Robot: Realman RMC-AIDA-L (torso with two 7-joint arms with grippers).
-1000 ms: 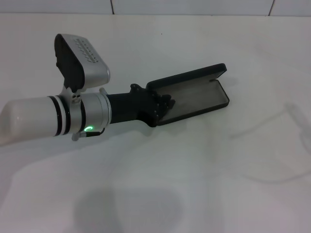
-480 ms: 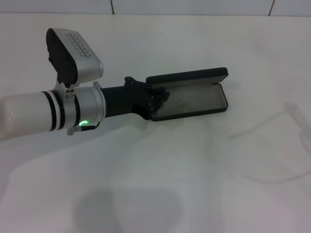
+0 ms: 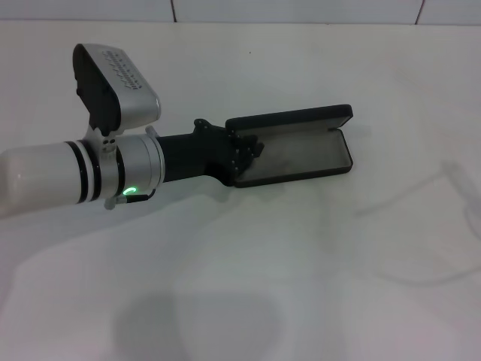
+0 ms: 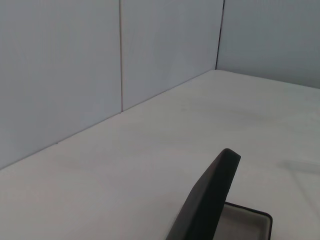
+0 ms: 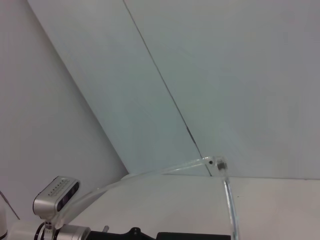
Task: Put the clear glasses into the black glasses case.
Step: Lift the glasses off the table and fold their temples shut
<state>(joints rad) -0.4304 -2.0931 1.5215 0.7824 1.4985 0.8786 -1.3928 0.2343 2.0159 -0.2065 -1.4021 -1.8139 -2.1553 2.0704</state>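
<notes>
The black glasses case (image 3: 301, 154) lies open on the white table, its lid (image 3: 293, 119) standing up along the far side and the grey lining showing. My left gripper (image 3: 244, 156) reaches in from the left and is shut on the case's left end. The left wrist view shows the raised lid (image 4: 210, 200) and a corner of the lining (image 4: 245, 222). The clear glasses (image 3: 406, 189) show only as faint lines at the right edge. One clear arm and hinge (image 5: 218, 162) sit close before the right wrist camera. My right gripper is out of view.
White table (image 3: 240, 286) with a pale wall (image 4: 75, 75) behind its far edge. The left arm's silver wrist camera (image 3: 120, 86) stands above the forearm, also seen from the right wrist (image 5: 55, 195).
My left arm drew back to the left and turned the case with it, so the case lies more level. Nothing has moved in the last half second.
</notes>
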